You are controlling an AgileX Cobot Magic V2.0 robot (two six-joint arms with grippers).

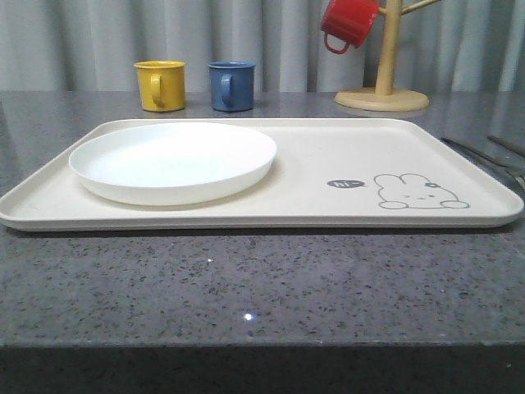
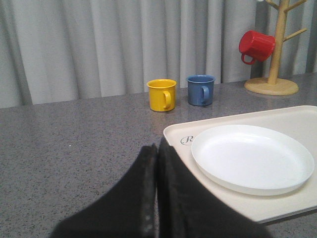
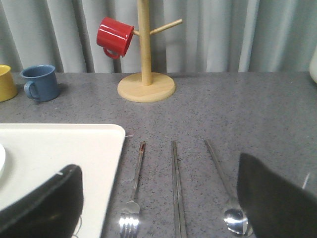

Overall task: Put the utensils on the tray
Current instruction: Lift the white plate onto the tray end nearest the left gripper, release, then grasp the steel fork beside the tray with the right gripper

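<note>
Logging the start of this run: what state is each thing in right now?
Cream rectangular tray: flat on table, holds plate, no cutlery.
Round white plate: empty.
Silver metal fork, chopsticks, spoon: on table beside tray.
Red mug: hanging on wooden stand.
Left gripper: shut.
Right gripper: open.

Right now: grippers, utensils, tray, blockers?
Left gripper shut, empty; right gripper open, empty. Fork, chopsticks, spoon on the counter beside the tray. White plate fills the tray's left half.
</note>
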